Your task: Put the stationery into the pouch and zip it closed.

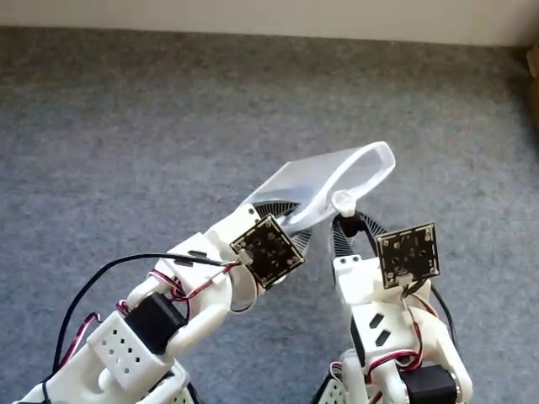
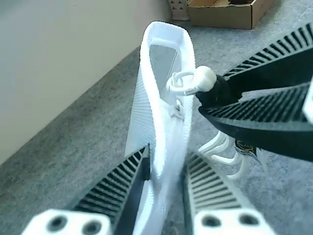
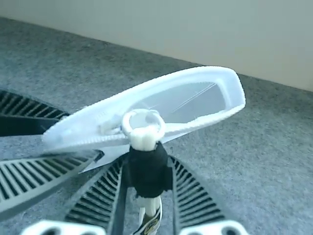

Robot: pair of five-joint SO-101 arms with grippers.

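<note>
Currently: pouch (image 1: 324, 181), centre frame, held aloft; soft, light, probably sags unsupported; left claw (image 2: 165, 164) clamped on its end, right claw (image 3: 146, 169) pinching a bundled white cord, the sensible holds.

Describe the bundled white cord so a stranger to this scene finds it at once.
Above the grey carpeted floor, the left white arm holds up a translucent white mesh pouch. At its open mouth, the right claw pinches the bundled white cord: loops at both ends and a black band round it. It is the only looped, banded bundle at the pouch's mouth.
</note>
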